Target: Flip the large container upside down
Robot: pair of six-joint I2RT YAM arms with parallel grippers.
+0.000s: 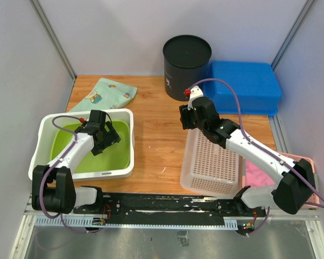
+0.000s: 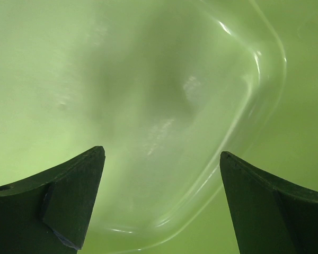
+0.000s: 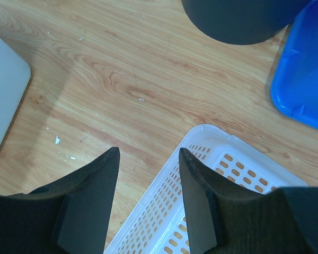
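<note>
From above: the white tub (image 1: 83, 175) looks like the biggest box, so I think it is the one to flip. It sits on the desk (image 1: 156, 140) and a green tub (image 1: 116, 156) sits inside it. The left pincer (image 1: 110, 137) hangs low inside the green tub, spread wide and holding nothing. To do this well, it should grab one rim, not the smooth floor. I think the green tub should come out first, or it may drop out when the white tub tips. Right of the white tub is a basket (image 1: 213, 162) with holes and nothing in it. The right pincer (image 1: 184, 117) is over the basket's corner. Behind are a cloth (image 1: 109, 93), a black bucket (image 1: 186, 65) and a blue box (image 1: 243, 81).

Left wrist: the pincer (image 2: 161, 153) is wide. Only the bare, shiny green floor shows below it.

Right wrist: the pincer (image 3: 148, 151) is partly open and holds nothing. The basket's corner lies below the gap. It does not touch the basket.
</note>
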